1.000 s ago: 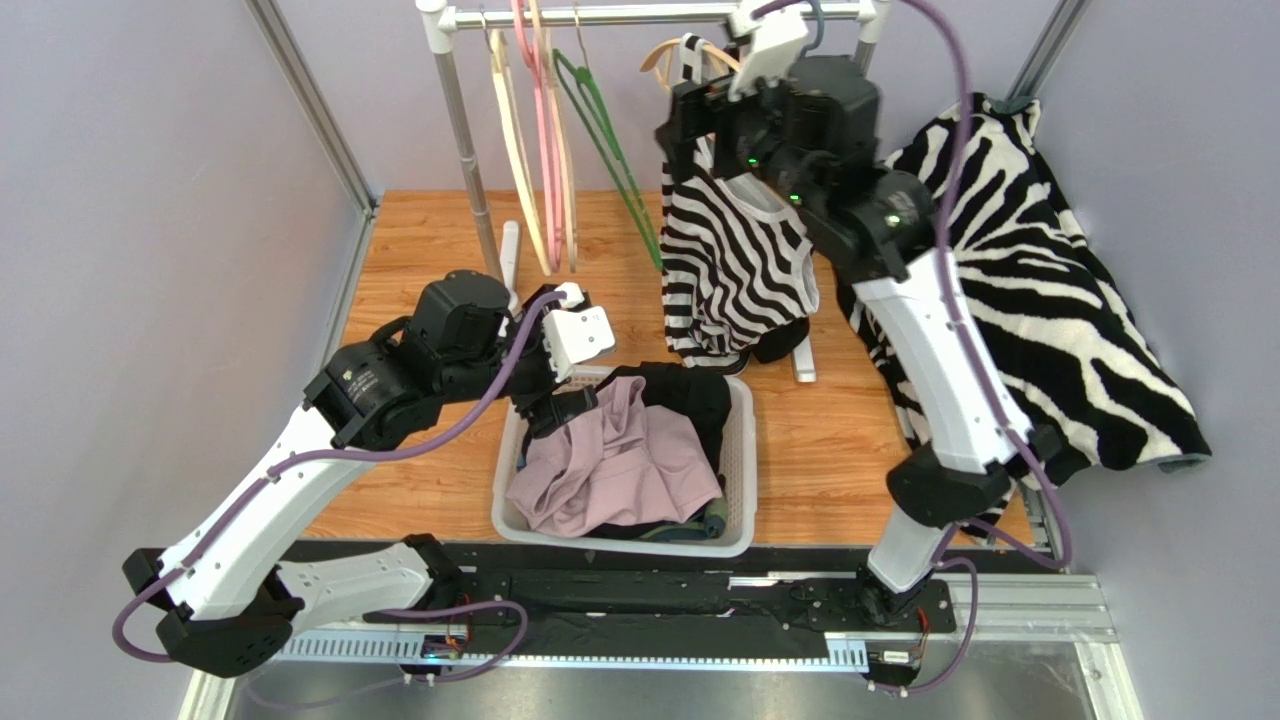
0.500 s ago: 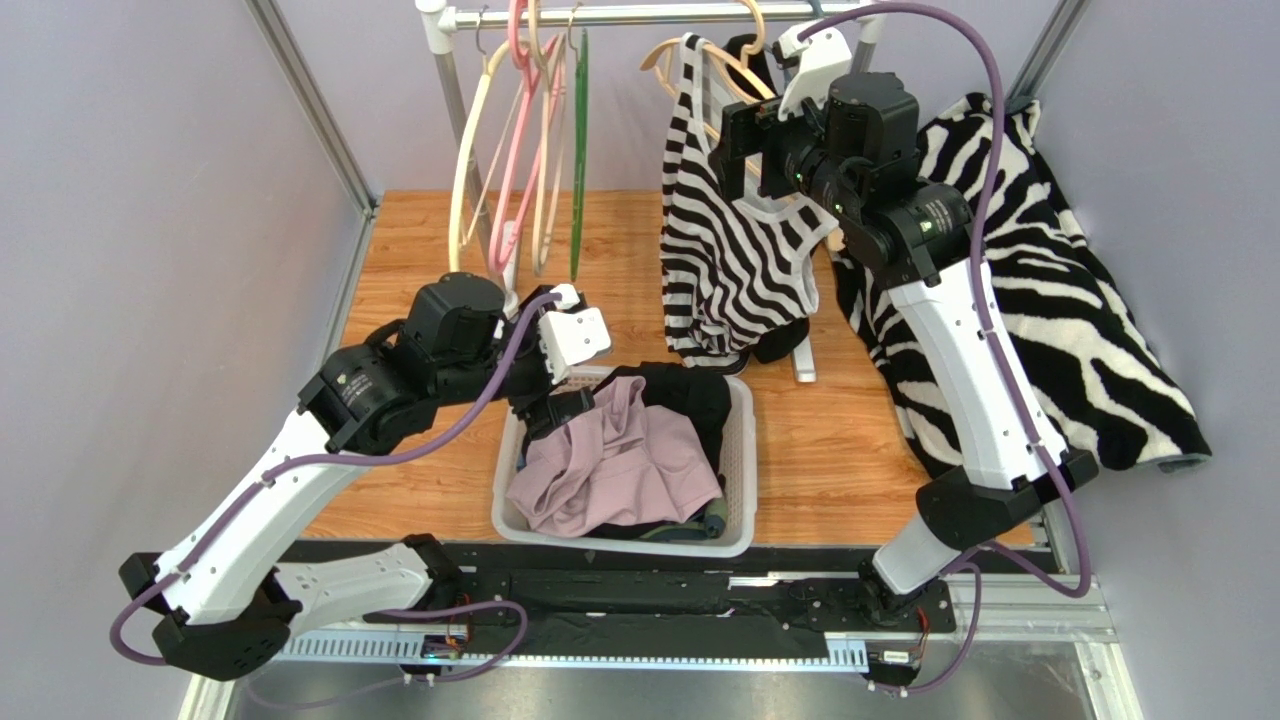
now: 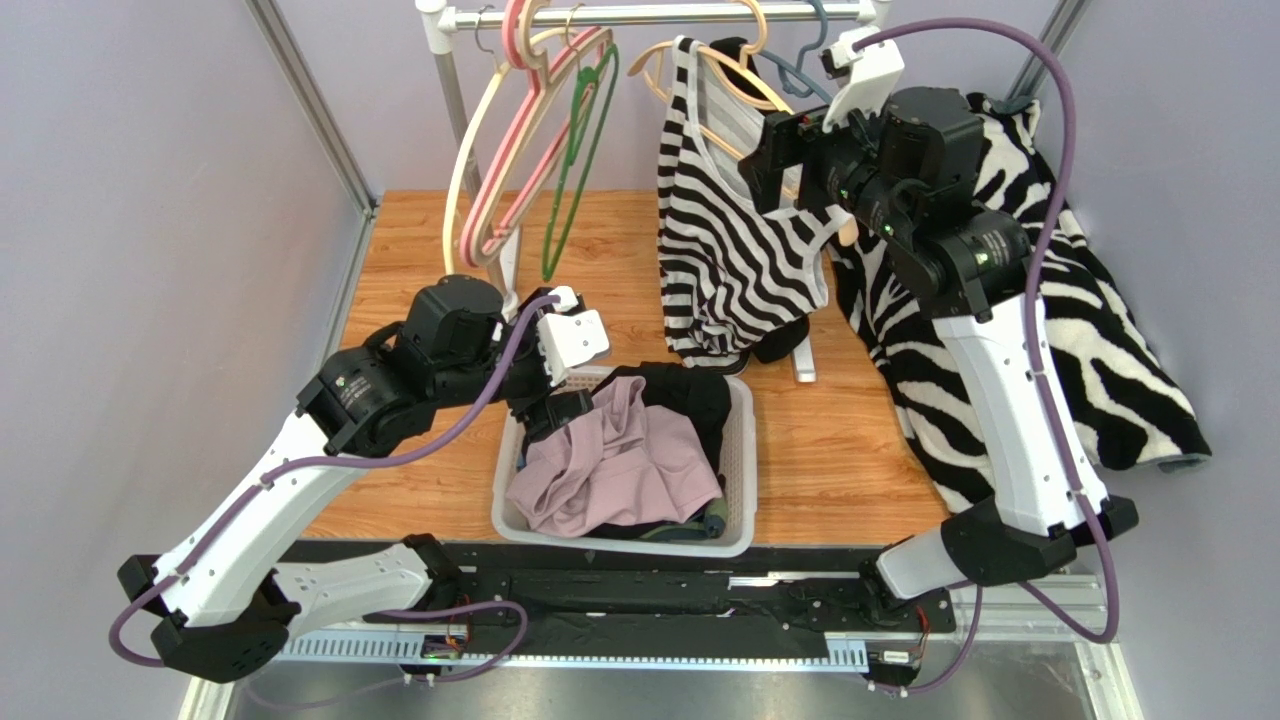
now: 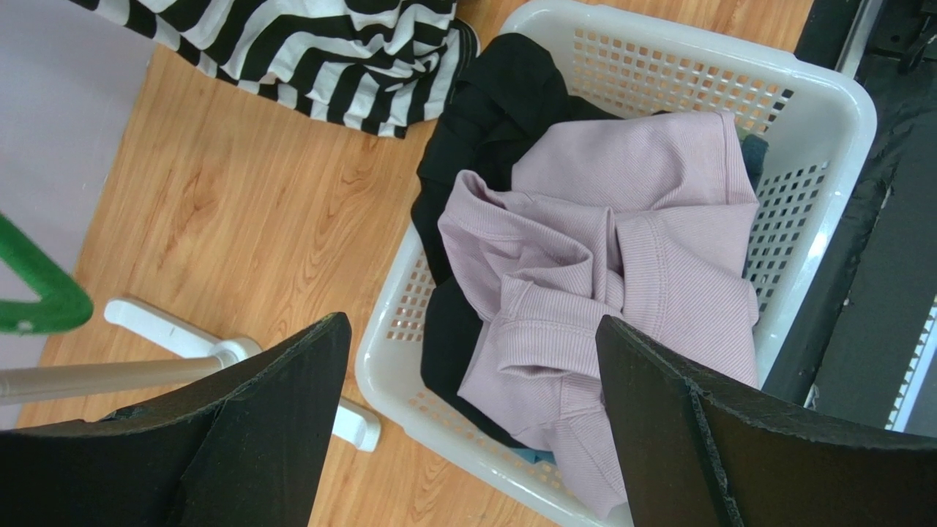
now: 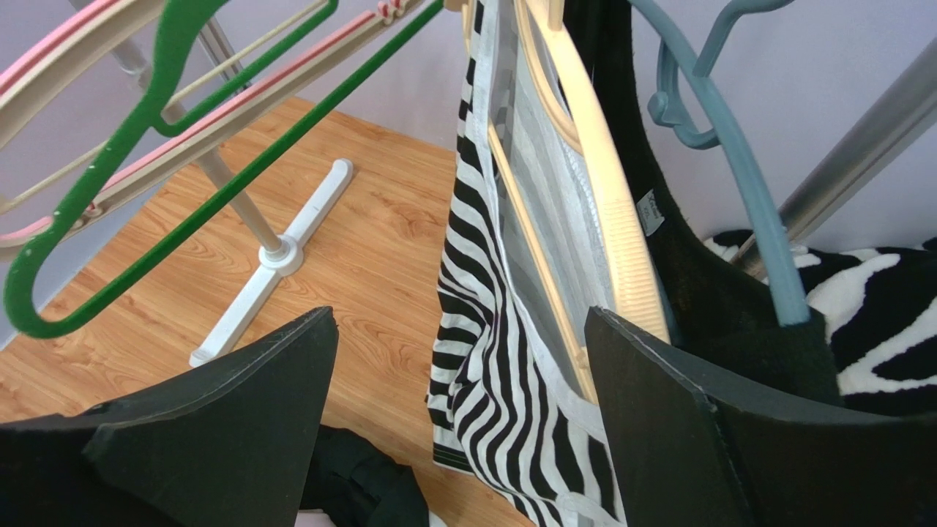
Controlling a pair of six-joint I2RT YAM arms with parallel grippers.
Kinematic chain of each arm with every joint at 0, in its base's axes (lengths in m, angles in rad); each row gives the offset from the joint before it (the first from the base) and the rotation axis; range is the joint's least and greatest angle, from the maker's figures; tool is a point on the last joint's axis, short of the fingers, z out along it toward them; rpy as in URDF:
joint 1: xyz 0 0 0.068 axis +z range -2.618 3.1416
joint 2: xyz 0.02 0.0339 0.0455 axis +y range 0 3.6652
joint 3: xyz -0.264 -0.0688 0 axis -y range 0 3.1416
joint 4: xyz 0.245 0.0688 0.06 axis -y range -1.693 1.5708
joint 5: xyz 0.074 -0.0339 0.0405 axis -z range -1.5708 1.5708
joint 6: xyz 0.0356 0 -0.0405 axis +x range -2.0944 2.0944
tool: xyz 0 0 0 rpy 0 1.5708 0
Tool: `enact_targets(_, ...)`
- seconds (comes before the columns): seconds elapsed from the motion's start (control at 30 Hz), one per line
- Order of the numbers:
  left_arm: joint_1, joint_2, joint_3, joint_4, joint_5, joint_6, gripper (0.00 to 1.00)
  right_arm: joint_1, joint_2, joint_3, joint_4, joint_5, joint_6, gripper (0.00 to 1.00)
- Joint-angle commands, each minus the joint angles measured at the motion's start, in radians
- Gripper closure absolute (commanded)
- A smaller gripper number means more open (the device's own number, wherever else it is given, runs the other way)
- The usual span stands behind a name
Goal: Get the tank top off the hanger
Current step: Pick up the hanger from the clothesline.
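Figure: striped tank top (image 3: pixel 736 240) hanging on its cream hanger (image 5: pixel 603 209), far rail (image 3: pixel 661 14).
My right jaws, spread and holding nothing, face it; my left jaws gape over the basket (image 3: pixel 742 465).

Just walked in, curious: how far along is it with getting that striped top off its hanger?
Nothing finished: the striped top hangs on its beige hanger. In hand: the right hand is open beside the hanger's shoulder, gripping nothing; the left hand hovers open over the basket. Left: grip the top and pull it off.
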Motion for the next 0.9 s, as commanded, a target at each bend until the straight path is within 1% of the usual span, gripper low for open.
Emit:
enact_targets(0.0, 0.009, -0.014, 0.002, 0.008, 0.013, -0.022, 0.09, -0.028, -0.032, 0.013, 0.035, -0.029, -0.007, 0.12)
enact_targets(0.27, 0.017, -0.020, 0.002, 0.008, 0.019, -0.027, 0.09, -0.104, -0.037, -0.059, 0.046, -0.076, 0.025, 0.12)
enact_targets(0.33, 0.019, -0.020, 0.007, 0.008, 0.022, -0.027, 0.09, -0.107, -0.028, -0.082, 0.046, -0.101, 0.035, 0.13)
enact_targets(0.5, 0.020, -0.019, 0.013, 0.006, 0.020, -0.027, 0.09, -0.107, -0.038, -0.128, 0.064, -0.139, 0.077, 0.21)
enact_targets(0.6, 0.019, -0.019, 0.011, 0.008, 0.020, -0.027, 0.09, -0.104, -0.051, -0.153, 0.072, -0.139, 0.083, 0.28)
enact_targets(0.63, 0.020, -0.019, 0.011, 0.008, 0.020, -0.027, 0.09, -0.102, -0.054, -0.158, 0.072, -0.135, 0.082, 0.32)
enact_targets(0.7, 0.022, -0.019, 0.010, 0.009, 0.022, -0.028, 0.09, -0.098, -0.063, -0.176, 0.073, -0.116, 0.074, 0.36)
enact_targets(0.8, 0.023, -0.017, 0.018, 0.009, 0.020, -0.028, 0.09, -0.081, -0.071, -0.199, 0.083, -0.084, 0.051, 0.50)
enact_targets(0.83, 0.023, -0.017, 0.018, 0.009, 0.020, -0.028, 0.09, -0.073, -0.072, -0.202, 0.089, -0.078, 0.045, 0.66)
enact_targets(0.87, 0.025, -0.017, 0.019, 0.009, 0.022, -0.028, 0.09, -0.070, -0.075, -0.205, 0.102, -0.075, 0.037, 0.77)
